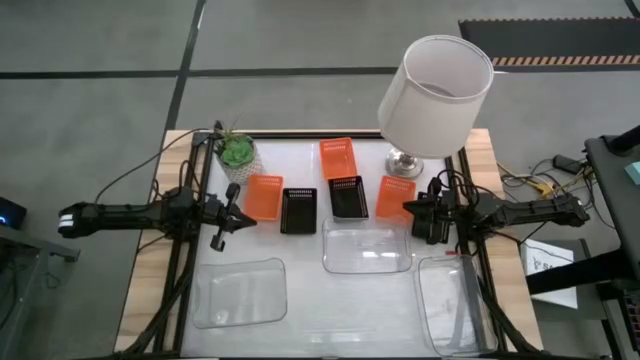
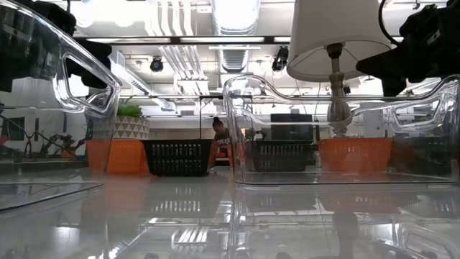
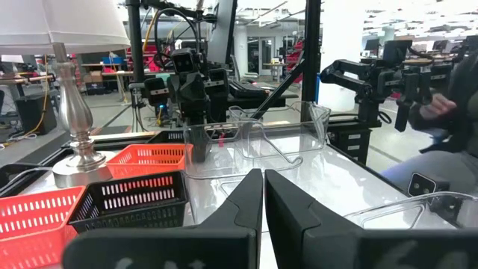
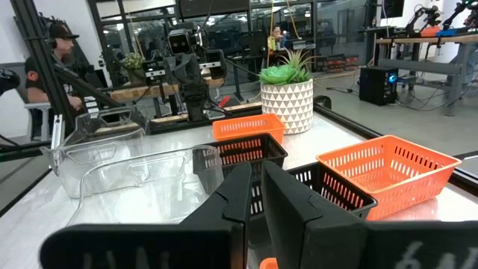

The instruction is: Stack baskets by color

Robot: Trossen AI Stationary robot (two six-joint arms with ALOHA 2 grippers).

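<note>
Three orange baskets [image 1: 264,196] [image 1: 338,158] [image 1: 396,196] and three black baskets [image 1: 298,210] [image 1: 348,196] stand singly on their bottoms across the middle of the table. Three clear trays [image 1: 366,246] [image 1: 240,292] [image 1: 455,305] rest on the near half. My left gripper [image 1: 238,212] hovers level at the left side, beside the left orange basket, shut and holding nothing [image 3: 261,173]. My right gripper [image 1: 408,208] hovers level at the right side by the right orange basket, its fingers together with nothing between them [image 4: 256,168].
A white lamp [image 1: 435,85] stands at the far right of the table and a potted plant [image 1: 237,152] at the far left. Cables run along both table sides. A seated person [image 4: 60,60] shows beyond the table's left side.
</note>
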